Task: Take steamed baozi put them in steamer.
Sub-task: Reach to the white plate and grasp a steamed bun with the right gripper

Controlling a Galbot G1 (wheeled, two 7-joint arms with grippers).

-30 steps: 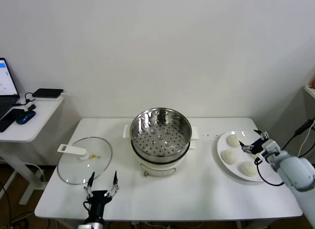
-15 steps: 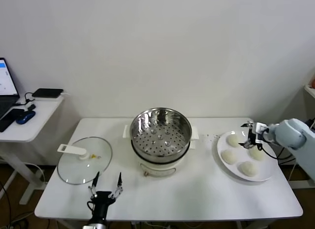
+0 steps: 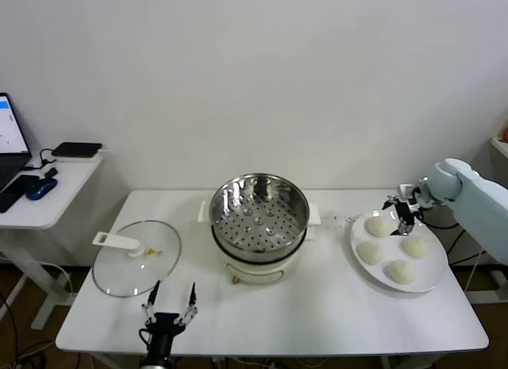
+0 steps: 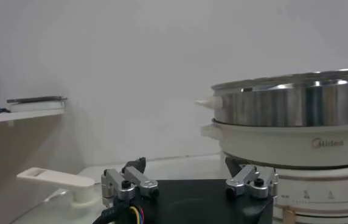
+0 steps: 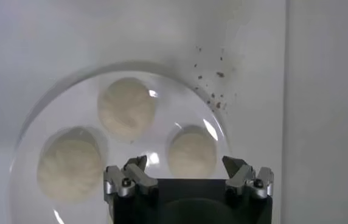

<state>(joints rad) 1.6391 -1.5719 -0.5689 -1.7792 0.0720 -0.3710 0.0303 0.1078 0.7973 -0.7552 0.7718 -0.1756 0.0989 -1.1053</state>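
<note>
Reading "Midea" on steamer base; 4 baozi on plate.

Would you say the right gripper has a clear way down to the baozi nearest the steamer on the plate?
Probably yes. The right gripper hangs open above the white plate, by the back-left baozi, with nothing lying between them.
</note>
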